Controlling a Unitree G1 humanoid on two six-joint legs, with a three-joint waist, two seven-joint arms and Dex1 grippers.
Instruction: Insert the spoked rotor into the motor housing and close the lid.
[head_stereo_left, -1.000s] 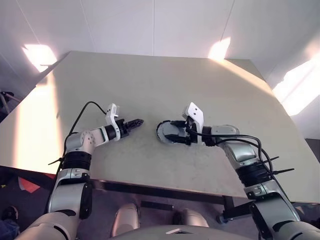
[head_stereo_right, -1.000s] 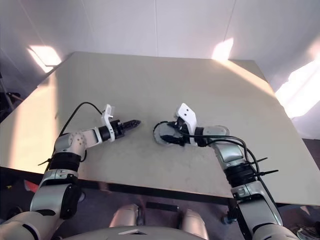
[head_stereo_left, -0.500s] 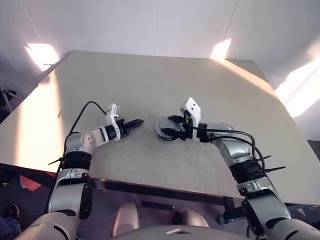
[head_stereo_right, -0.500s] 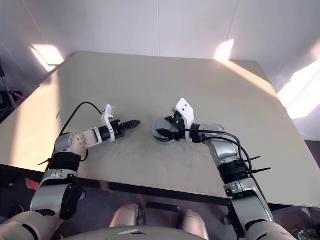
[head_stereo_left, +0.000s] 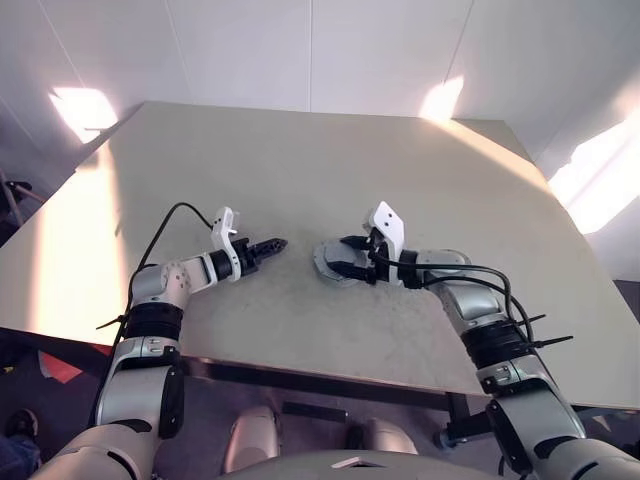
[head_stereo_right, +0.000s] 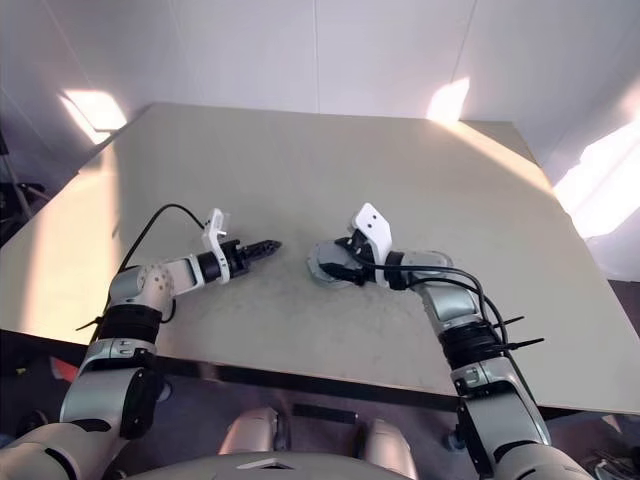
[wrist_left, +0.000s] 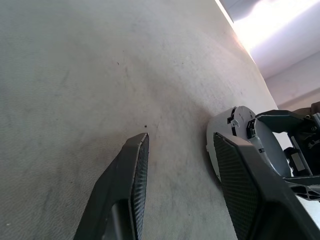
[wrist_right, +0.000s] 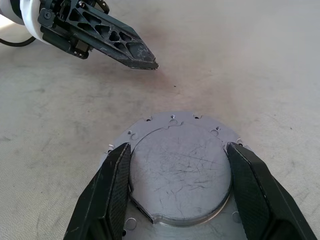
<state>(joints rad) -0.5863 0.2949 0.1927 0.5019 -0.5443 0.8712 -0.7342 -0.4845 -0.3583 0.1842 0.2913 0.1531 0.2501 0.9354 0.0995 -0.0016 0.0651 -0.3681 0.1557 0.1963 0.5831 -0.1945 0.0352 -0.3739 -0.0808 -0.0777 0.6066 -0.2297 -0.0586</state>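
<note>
A round grey metal puck (wrist_right: 180, 170) lies near the middle of the table. It has a raised, scratched face and small holes round its flange. I take it for the motor housing, plain side up, with no windings showing. My right gripper (wrist_right: 176, 145) is shut on it, one finger on each side of the raised face. In the head view the housing (head_stereo_left: 322, 260) sits at the tips of the right gripper (head_stereo_left: 338, 256). A short way to the left of it, my left gripper (head_stereo_left: 275, 243) points at it, open and holding nothing. The spoked rotor and the lid are out of view.
The beige table (head_stereo_left: 300, 150) stretches wide beyond and to both sides of the hands. Its front edge (head_stereo_left: 330, 375) runs close below them. A black cable (head_stereo_left: 165, 225) loops above the left forearm. Patches of sunlight lie on the table's far corners.
The housing in my right gripper showed a dark rim a second ago and now shows more of its grey face. Both hands have stayed almost where they were.
</note>
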